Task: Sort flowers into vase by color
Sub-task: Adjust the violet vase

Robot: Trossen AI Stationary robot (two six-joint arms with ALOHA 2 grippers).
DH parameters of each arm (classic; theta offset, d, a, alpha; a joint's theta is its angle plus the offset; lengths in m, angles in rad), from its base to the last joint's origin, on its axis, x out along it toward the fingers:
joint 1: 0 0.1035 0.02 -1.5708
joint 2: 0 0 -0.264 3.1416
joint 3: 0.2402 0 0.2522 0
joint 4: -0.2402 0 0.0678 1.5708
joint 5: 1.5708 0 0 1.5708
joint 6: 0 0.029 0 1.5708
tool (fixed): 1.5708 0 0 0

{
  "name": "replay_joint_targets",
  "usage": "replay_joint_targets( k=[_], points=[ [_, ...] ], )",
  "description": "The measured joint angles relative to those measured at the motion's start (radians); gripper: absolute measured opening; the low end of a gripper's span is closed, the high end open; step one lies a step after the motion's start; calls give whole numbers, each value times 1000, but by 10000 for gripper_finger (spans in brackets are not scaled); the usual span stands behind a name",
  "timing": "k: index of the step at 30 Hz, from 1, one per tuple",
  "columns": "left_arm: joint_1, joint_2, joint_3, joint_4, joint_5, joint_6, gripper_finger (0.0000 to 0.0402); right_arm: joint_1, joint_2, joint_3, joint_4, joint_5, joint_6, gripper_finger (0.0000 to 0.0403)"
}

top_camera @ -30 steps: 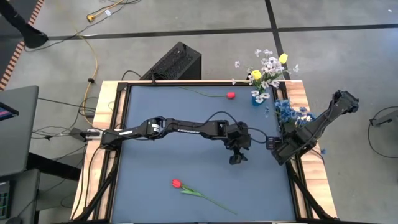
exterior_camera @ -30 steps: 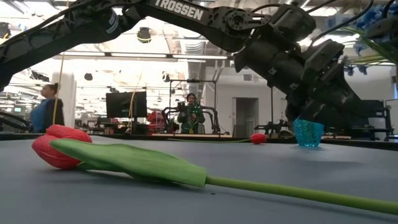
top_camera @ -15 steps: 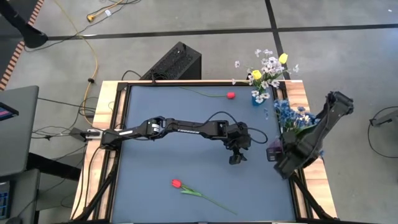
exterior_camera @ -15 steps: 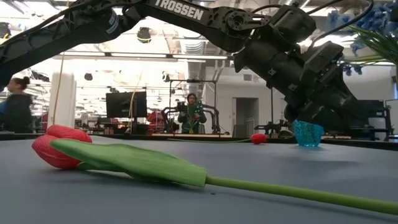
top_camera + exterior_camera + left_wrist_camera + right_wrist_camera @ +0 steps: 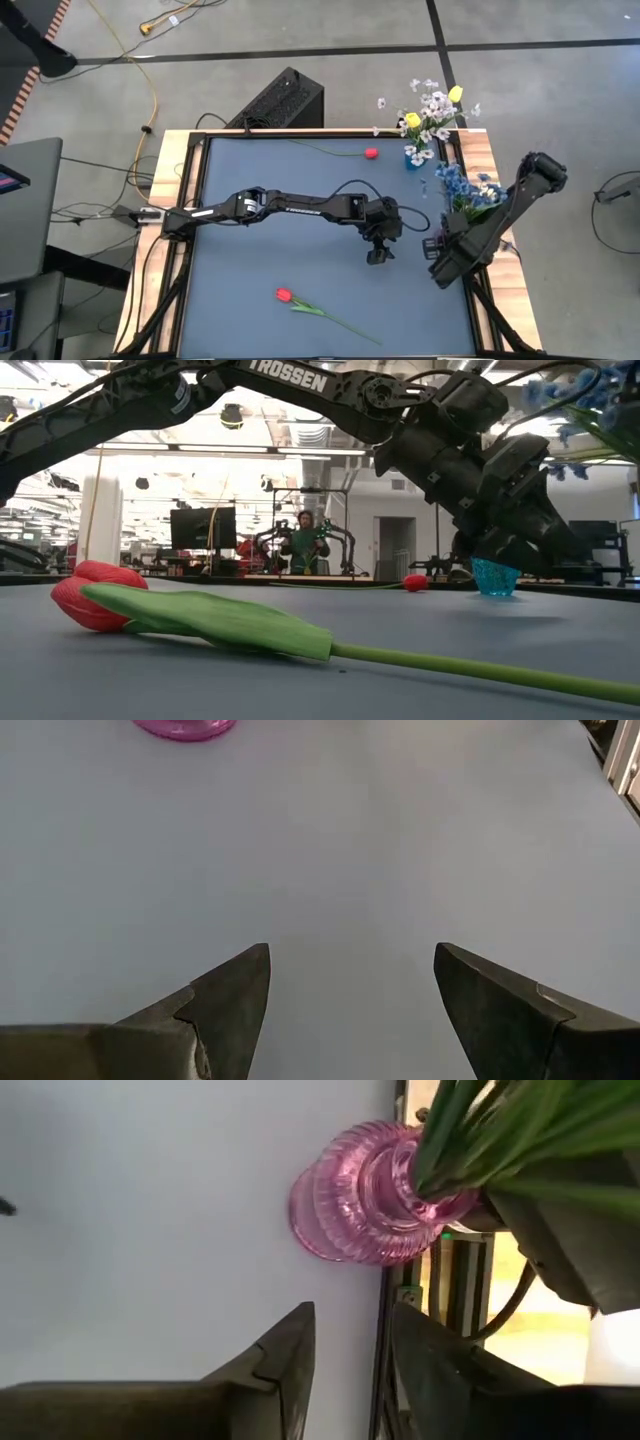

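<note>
Blue flowers [image 5: 465,185] stand with their green stems [image 5: 480,1130] in a ribbed pink vase [image 5: 350,1205] at the table's right edge. White and yellow flowers [image 5: 430,110] fill a blue vase [image 5: 415,157] at the far right. One red flower [image 5: 372,153] lies near the far edge, another red flower [image 5: 283,295] near the front. My right gripper [image 5: 352,1330] hangs on the near side of the pink vase, narrowly open, fingers pointing down, nothing between them. My left gripper [image 5: 378,255] hovers wide open over bare mat at mid-table.
The table's wooden rim [image 5: 480,150] and metal frame run close beside the pink vase. A black box [image 5: 285,100] sits past the far edge. People stand in the room behind. Bare blue mat [image 5: 260,250] lies between the two red flowers.
My right gripper has drawn back from the blue flowers toward the table's near edge, sinking a little and turning somewhat. The blue flowers stay standing in the pink vase. The left arm has kept still.
</note>
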Motion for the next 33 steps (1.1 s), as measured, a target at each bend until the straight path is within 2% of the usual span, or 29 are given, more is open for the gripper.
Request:
replay_joint_targets(
  k=[3, 7, 12, 18, 27, 33],
  points=[
    [0, 0, 0, 0, -1, 0, 271, 5, -43, 18, -2, 14, -4, 158],
    [0, 0, 0, 5, -2, 13, 271, 5, -108, 20, -2, 93, 4, 158],
    [1, 0, 0, 5, -2, 6, 271, -13, -188, 13, -3, 67, -53, 158],
    [1, 0, 0, 5, -2, 7, 271, -26, -253, 13, -1, 100, -80, 157],
    [1, 0, 0, 3, 0, 8, 271, -37, -275, 12, 6, 93, -483, 157],
    [2, 0, 0, 46, -2, 3, 271, -45, -260, 12, 99, 91, -895, 157]
  ],
)
